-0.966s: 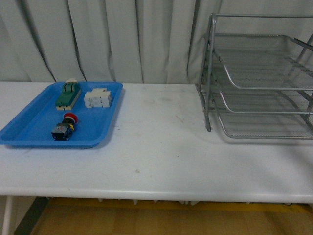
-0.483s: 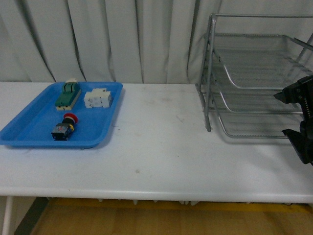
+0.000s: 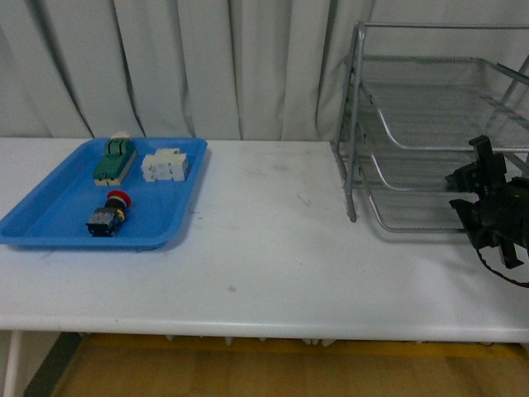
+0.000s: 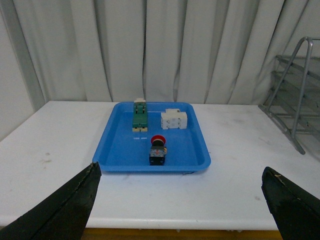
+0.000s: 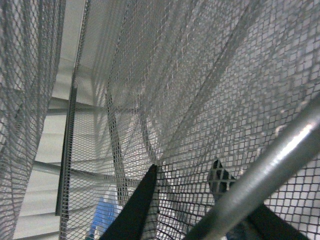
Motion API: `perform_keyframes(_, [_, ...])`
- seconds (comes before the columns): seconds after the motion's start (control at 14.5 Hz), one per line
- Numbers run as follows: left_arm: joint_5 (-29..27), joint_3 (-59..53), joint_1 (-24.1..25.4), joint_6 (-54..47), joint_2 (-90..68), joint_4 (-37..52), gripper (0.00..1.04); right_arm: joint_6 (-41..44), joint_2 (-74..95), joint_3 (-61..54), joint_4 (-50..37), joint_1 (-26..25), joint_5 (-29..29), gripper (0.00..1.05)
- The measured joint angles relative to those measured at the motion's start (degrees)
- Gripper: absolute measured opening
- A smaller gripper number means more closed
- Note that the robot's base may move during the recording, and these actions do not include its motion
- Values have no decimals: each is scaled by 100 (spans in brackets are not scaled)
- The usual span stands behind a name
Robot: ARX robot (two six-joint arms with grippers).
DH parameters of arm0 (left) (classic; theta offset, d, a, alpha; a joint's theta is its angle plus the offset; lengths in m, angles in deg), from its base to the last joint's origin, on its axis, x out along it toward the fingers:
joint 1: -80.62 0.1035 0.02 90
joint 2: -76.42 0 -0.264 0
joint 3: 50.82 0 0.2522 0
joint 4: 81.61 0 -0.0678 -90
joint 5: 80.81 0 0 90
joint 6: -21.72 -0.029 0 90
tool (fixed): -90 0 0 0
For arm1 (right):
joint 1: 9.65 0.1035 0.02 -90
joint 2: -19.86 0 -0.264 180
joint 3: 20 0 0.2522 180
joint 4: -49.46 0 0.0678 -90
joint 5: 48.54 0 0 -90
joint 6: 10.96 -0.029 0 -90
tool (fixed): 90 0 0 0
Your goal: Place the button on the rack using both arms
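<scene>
The small push-button switch with red mushroom cap, yellow ring and black-and-blue boxy body [image 3: 108, 215] lies on its side in the flat blue plastic tray [image 3: 50, 237], near its front wall and ungripped. A green block [image 3: 114, 161] and a white block [image 3: 165, 165] sit behind it, apart.

The left gripper [image 4: 180, 170] hangs short of the tray, fingers spread wide and empty. It should close across the boxy body, not the round cap, and stay clear of the rim.

The right gripper [image 3: 473, 192], fingers partly open, is closing on the wire edge of the bottom tray of the silver wire-mesh three-tray rack [image 3: 355, 124], whose trays show nothing in them
</scene>
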Motion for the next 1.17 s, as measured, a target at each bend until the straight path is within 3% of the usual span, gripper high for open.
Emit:
perform_keyframes(0.14, [0,0,0,0,0,-2,98,-236,7,-127,-378,-2,-50,14])
perform_keyframes(0.28, [0,0,0,-2,0,0,98,-1088,-188,-684,-824,-15,-116,4])
perform_keyframes(0.62, [2,0,0,0,0,-2,98,-1217,-925,-2503,-1755,-129,-348,3])
perform_keyframes(0.9, [2,0,0,0,0,-2,98,-1182,-1346,-3348,-1871,-162,-444,3])
perform_keyframes(1.17, [2,0,0,0,0,-2,98,-70,-1908,-3777,-1757,-313,-737,56])
